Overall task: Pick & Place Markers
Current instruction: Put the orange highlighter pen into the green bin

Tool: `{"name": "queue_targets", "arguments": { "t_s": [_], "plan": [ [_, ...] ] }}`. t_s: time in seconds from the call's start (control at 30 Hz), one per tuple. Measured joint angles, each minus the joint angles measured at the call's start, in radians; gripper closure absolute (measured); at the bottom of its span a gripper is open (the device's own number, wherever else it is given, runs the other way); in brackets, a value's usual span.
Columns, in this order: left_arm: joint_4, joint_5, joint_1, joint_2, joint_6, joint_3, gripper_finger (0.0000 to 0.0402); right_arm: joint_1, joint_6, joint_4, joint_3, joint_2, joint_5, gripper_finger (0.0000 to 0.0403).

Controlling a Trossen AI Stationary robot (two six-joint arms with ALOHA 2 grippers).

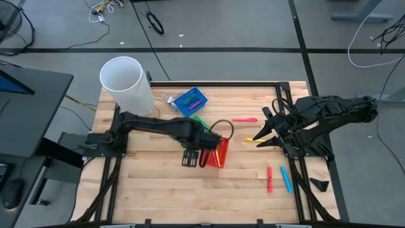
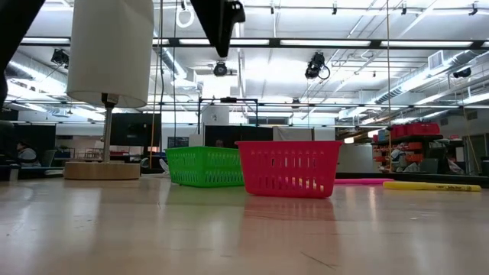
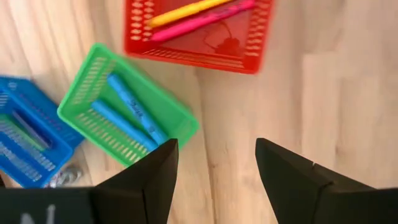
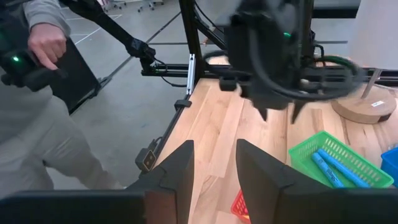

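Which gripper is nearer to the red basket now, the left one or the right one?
Left. The left gripper hangs open just beside the red basket at mid-table. The right gripper waits at the table's right side, well away from it, with nothing between its fingers.

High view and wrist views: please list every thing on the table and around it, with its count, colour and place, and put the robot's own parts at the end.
Baskets: three; blue, green, red; middle of the table, side by side.
Markers in the green basket: two, blue.
Markers in the red basket: two; yellow, pink.
Loose markers: four; pink marker, yellow marker, red marker, blue marker; right half of the table.
Cylinder: one, white; far left corner, on a round wooden base.
Person: one, grey clothes; on the floor beside the table.
Left gripper: open, empty, above the table next to the red basket.
Right gripper: open, empty, at the right side.
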Motion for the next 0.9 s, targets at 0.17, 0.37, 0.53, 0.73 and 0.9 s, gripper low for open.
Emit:
{"name": "queue_targets", "arguments": {
  "t_s": [0.17, 0.37, 0.53, 0.73, 0.9],
  "plan": [
    [-0.029, -0.003, -0.053, -0.004, 0.013, 0.003, 0.0179, 0.000, 0.000, 0.000, 0.000, 0.000, 0.000, 0.0282],
    [-0.030, -0.026, -0.084, -0.006, 0.012, 0.003, 0.0179, 0.000, 0.000, 0.000, 0.000, 0.000, 0.000, 0.0282],
    [-0.024, -0.027, -0.084, -0.005, -0.015, 0.003, 0.0179, 0.000, 0.000, 0.000, 0.000, 0.000, 0.000, 0.0282],
    [0.000, -0.020, -0.084, -0.005, -0.066, 0.003, 0.0179, 0.000, -0.007, 0.000, 0.000, 0.000, 0.000, 0.0282],
    [0.013, 0.021, -0.085, -0.005, -0.088, 0.003, 0.0179, 0.000, -0.339, 0.026, 0.000, 0.000, 0.003, 0.0282]
  ]
}}
